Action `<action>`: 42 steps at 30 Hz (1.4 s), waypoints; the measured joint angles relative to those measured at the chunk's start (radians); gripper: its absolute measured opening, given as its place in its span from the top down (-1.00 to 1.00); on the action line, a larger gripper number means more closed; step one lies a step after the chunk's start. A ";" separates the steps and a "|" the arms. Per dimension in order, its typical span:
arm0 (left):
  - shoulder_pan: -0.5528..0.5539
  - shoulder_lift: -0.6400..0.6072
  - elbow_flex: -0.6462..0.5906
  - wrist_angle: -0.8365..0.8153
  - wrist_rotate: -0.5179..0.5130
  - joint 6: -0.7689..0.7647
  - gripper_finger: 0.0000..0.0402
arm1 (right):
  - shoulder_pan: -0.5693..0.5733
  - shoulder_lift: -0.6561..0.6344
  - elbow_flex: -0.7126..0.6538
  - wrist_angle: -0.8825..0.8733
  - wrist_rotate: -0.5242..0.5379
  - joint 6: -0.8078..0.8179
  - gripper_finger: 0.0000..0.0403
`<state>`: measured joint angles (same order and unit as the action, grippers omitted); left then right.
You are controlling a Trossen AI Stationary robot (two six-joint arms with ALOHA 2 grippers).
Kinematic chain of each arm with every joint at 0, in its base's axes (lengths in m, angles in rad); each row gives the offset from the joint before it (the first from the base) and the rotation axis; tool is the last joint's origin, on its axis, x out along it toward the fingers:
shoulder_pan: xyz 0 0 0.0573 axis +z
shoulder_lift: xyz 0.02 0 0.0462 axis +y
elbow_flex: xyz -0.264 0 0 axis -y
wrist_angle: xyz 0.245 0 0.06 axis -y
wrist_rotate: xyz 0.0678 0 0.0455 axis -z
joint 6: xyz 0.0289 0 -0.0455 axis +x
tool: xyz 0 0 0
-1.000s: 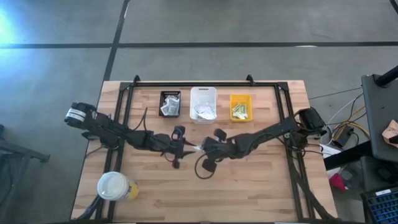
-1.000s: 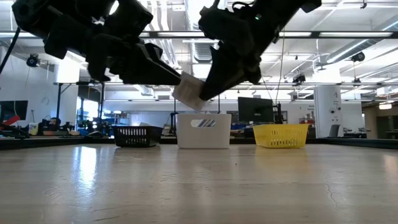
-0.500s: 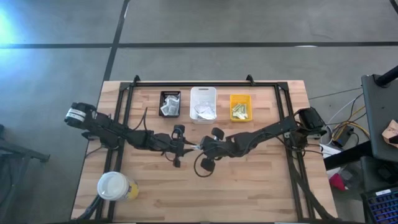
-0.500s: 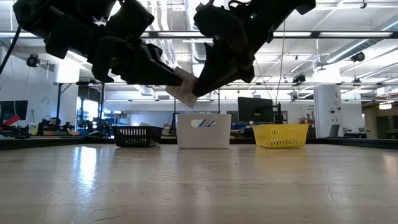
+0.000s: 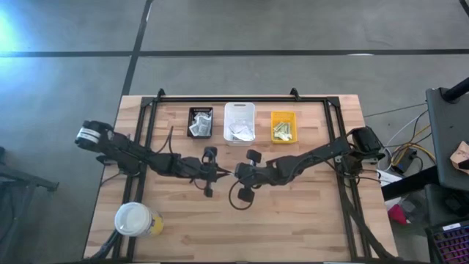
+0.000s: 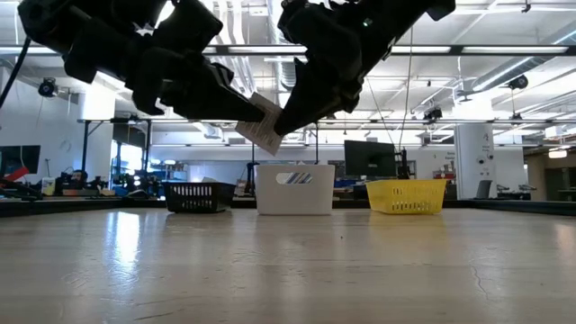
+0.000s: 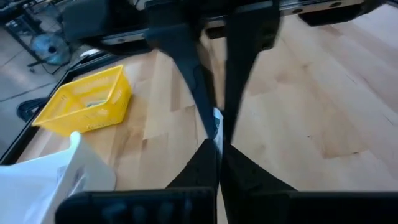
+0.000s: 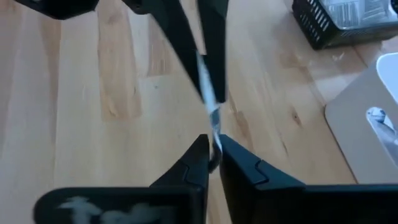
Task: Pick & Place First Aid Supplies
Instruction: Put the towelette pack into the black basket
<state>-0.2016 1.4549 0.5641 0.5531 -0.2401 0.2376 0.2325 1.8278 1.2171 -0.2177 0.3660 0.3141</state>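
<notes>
A small white packet (image 6: pixel 261 132) hangs in the air over the middle of the table, with both grippers meeting at it. My left gripper (image 5: pixel 224 174) reaches in from the table's left and is shut on one end. My right gripper (image 5: pixel 238 174) comes from the right and is shut on the other end. In the right wrist view the packet (image 8: pixel 207 81) shows edge-on as a thin white strip. More packets lie in the bins at the far edge. My left gripper pinches the packet's end (image 7: pixel 216 124) between its two fingertips. It comes from the table's left, slanting slightly down. The packet is clear of the table, standing on edge. My right gripper has the packet's opposite end (image 8: pixel 214 132) between its two fingertips. It comes from the table's right, slanting down. The packet runs straight on from its fingers toward the left gripper.
At the far edge stand a black bin (image 5: pixel 200 122), a white bin (image 5: pixel 239 122) and a yellow bin (image 5: pixel 283 126), each with packets inside. A white-lidded cup (image 5: pixel 133 218) stands at the near left corner. A dark metal frame (image 5: pixel 227 97) runs along the table's far edge and both sides.
My left gripper has shut on the free end of the packet that my right gripper holds up. Both hands have stayed over the table's middle. My right gripper has rolled a little, and the packet has tipped slightly with it.
</notes>
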 joint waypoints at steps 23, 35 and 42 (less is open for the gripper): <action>0.371 -0.418 0.000 -0.483 -0.213 -0.151 0.99 | 0.004 -0.050 0.006 -0.230 -0.008 0.079 0.31; 0.643 -0.378 -0.013 -0.632 -0.074 -0.526 0.99 | 0.012 -0.050 0.006 -0.228 -0.008 0.079 0.45; 0.650 -0.323 -0.013 -0.614 -0.031 -0.561 0.97 | 0.012 -0.050 0.006 -0.228 -0.008 0.079 0.52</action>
<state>0.4480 1.1318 0.5510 -0.0608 -0.2707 -0.3230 0.2447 1.7779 1.2232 -0.4458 0.3576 0.3933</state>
